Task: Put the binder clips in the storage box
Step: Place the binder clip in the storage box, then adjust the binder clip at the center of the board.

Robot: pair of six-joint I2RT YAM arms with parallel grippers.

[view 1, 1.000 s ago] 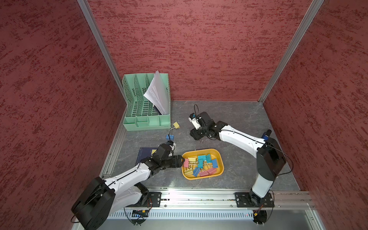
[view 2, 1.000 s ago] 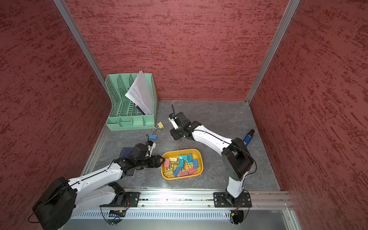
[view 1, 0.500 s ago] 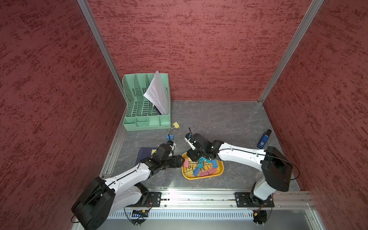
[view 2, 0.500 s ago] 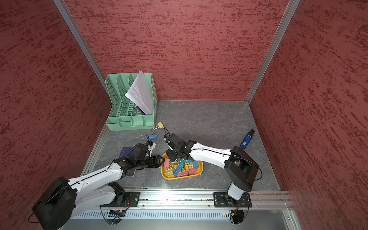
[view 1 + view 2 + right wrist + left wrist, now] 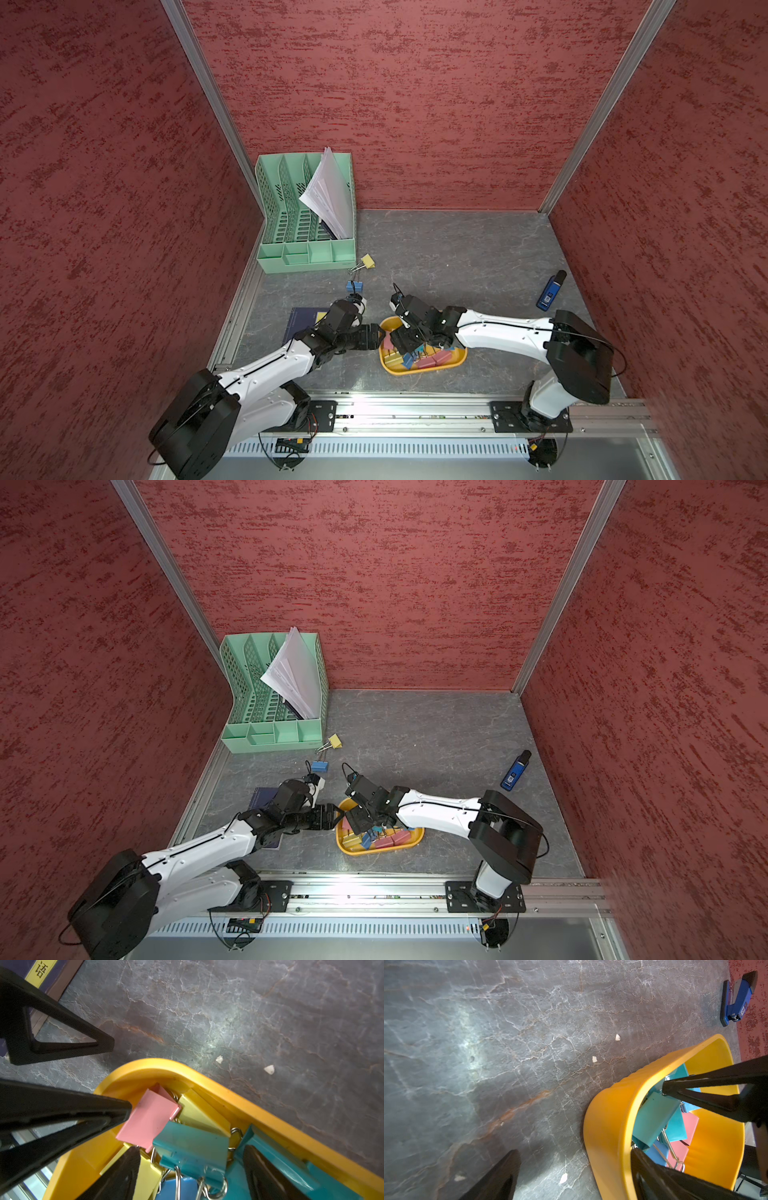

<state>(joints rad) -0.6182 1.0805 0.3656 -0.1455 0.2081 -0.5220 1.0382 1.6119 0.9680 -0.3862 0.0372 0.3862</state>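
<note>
Grey stone worktop is carrying the storage box, binder clips lying inside; the right hand is hovering wide over them, the left hand wide astride its wall. Lifting straight should avoid snagging them.

Bright, even light, glare on the front rail, and wrist views blur the near fingers.

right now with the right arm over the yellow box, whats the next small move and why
Probably lift the right gripper straight up out of the storage box. Its jaws stand open either side of a teal clip lying on the pile, so it looks released, and a blue clip and a yellow clip are left on the table.
</note>
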